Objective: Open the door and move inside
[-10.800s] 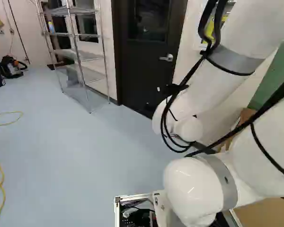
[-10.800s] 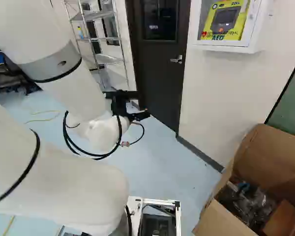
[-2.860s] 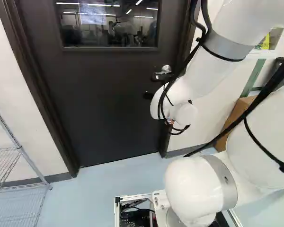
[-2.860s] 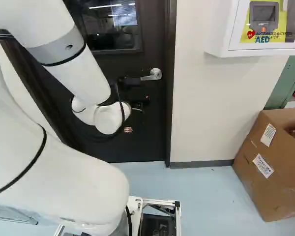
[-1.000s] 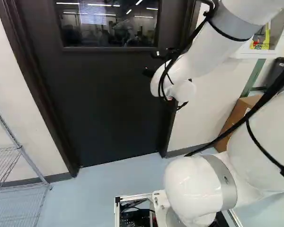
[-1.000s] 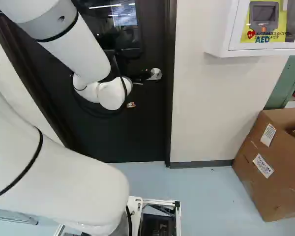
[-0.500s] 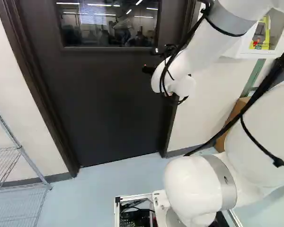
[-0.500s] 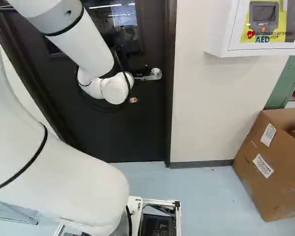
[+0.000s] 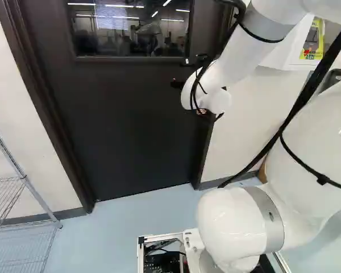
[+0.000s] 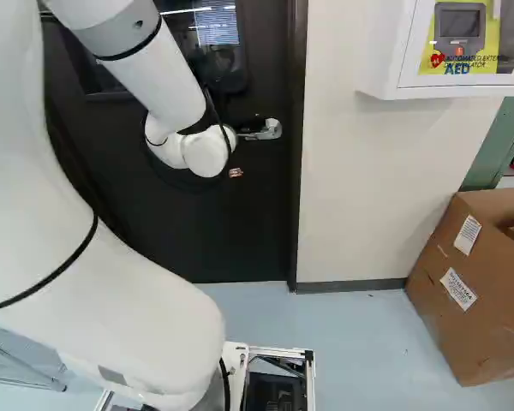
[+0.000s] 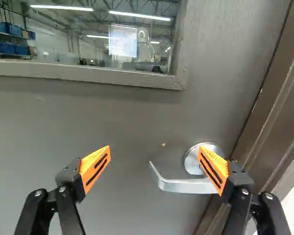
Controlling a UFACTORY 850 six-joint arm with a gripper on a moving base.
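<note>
The black gripper is up against the dark door at handle height in the left base view. In the wrist view the gripper stands open, its orange-padded fingers wide apart. One finger overlaps the round rose of the silver lever handle; the lever's bent free end lies in the gap, and the other finger has bare door behind it. Whether that first finger touches the handle, I cannot tell. The door is shut in its frame. In the right base view the handle shows just beyond the wrist.
A wire shelf stands by the wall left of the door. Right of the door, a white defibrillator cabinet hangs on the wall above a cardboard box. Pale blue floor lies between base and door.
Since the oldest frames the base has driven and turned to face the door; lately it has stood still. The arm has risen, then shifted slightly toward the handle side in the right base view.
</note>
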